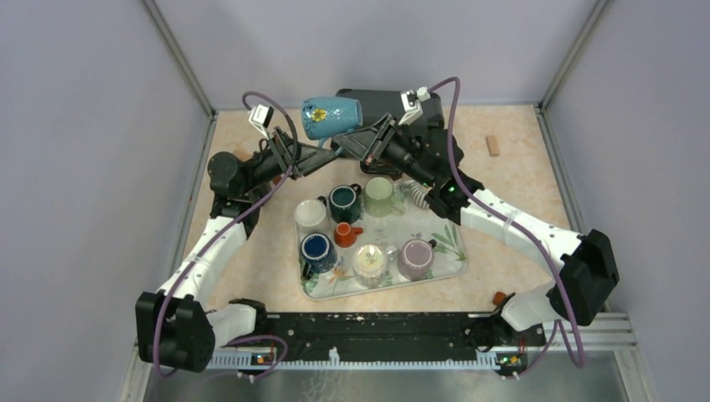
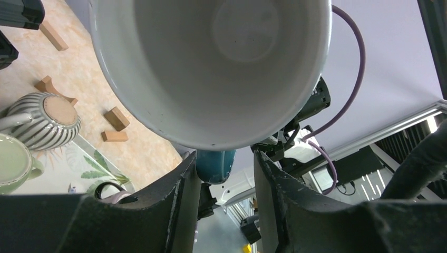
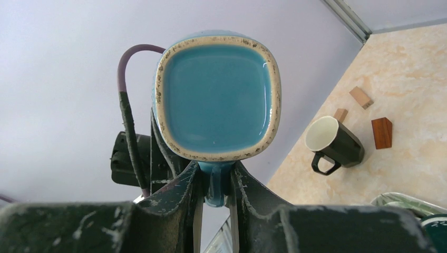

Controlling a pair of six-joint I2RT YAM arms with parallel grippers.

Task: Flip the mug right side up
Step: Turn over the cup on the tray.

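The left tool [image 2: 225, 159] stands released. Its fingers are spread wider than the teal handle [image 2: 215, 166] that shows in the gap, with daylight between the handle and one finger. Straight ahead of it, almost filling its view, is the white mouth of the mug [image 2: 211, 68]. The mug hangs in the air, well above the bench [image 1: 519, 184] and beyond the tray [image 1: 444, 239] of cups.

The mug lies on its side. Its long axis runs level from one tool to the other, with the mouth towards the left tool and the base towards the right one. The handle hangs down.

The right tool [image 3: 215, 167] is clenched on that handle from below, with the square blue base just above its fingertips. The right arm carries the mug alone, while the left one only waits beside the rim.

I judge that the righting depends on that level axis. The mouth must swing up, away from the left tool, and the base must swing down. A tilt of the right wrist looks able to do this, provided the narrow grip on the handle does not slip.
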